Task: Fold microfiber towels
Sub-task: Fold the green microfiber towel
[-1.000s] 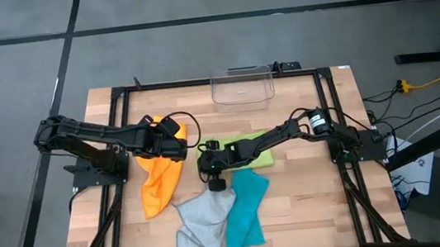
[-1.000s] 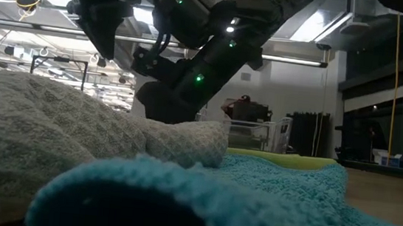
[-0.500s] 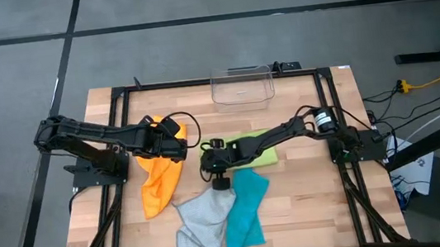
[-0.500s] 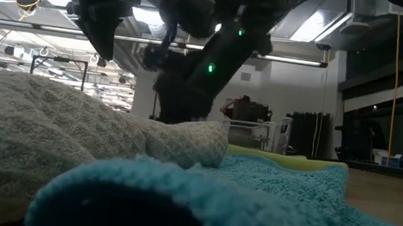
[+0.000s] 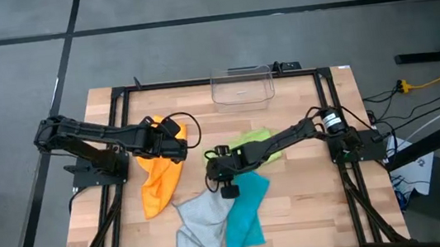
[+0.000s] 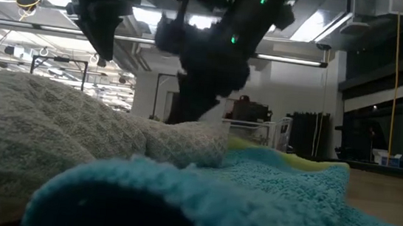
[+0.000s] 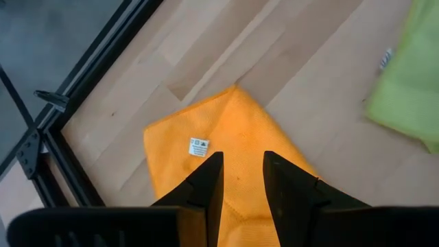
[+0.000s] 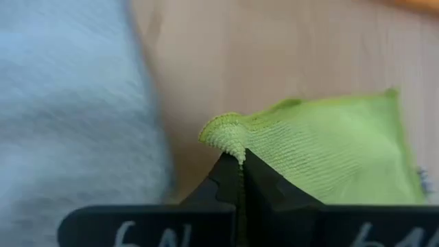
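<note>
Four microfiber towels lie on the wooden table. The orange towel [image 5: 160, 178] lies flat at the left, and my left gripper [image 7: 241, 180] hovers open above it. The lime green towel [image 5: 257, 142] is at the middle, with my right gripper [image 5: 221, 171] shut on it. The light grey towel [image 5: 200, 217] and the teal towel [image 5: 246, 208] lie crumpled near the front edge, the grey one overlapping the teal one's left side. In the low view both fill the foreground, grey towel [image 6: 74, 123] and teal towel [image 6: 252, 199]. My right gripper pinches an edge of the green towel [image 8: 232, 140] between its two fingers, and the cloth curls over at the fingertips. The fingers slant down from the table's right side. The held edge is raised, and the rest of the towel [image 8: 329, 151] trails down toward the table.
A clear plastic bin [image 5: 241, 85] stands at the table's far edge, in the middle. A black frame [image 5: 118, 102] runs around the tabletop. Bare wood shows at the far left, between the bin and the towels, and at the right front.
My right gripper has risen and drawn a little toward the table's right and near edges with the green towel's edge. The green towel lay flat before. It is now bunched, with its left part pulled up and toward the right.
</note>
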Robot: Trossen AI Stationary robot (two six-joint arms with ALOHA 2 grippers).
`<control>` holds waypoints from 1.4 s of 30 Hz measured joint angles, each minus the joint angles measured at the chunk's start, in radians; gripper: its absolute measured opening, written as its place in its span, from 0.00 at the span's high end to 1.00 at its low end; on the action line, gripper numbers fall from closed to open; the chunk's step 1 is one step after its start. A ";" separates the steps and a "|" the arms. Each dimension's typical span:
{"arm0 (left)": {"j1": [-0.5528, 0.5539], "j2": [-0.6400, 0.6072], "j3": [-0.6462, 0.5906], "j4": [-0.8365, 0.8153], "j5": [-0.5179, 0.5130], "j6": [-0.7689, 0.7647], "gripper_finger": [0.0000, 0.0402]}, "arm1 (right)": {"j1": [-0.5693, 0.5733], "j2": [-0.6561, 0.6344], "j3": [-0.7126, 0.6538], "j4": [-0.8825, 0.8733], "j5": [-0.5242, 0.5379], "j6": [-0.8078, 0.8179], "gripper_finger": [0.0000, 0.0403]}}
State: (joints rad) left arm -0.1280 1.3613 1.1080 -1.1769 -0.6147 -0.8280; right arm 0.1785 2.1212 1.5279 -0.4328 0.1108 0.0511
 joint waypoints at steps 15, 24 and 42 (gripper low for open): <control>-0.090 0.030 -0.060 0.363 0.205 0.194 0.76 | 0.094 -0.084 0.001 -0.160 0.044 0.132 0.99; -0.238 0.035 -0.316 0.964 0.239 0.327 0.76 | 0.182 -0.084 0.001 -0.209 0.158 0.290 0.99; -0.301 0.217 -0.394 1.521 0.159 0.595 0.63 | 0.212 -0.090 0.002 -0.199 0.368 0.421 0.99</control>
State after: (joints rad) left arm -0.4285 1.5784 0.7139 0.3440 -0.4557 -0.2330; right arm 0.3901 2.0308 1.5299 -0.6319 0.4785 0.4718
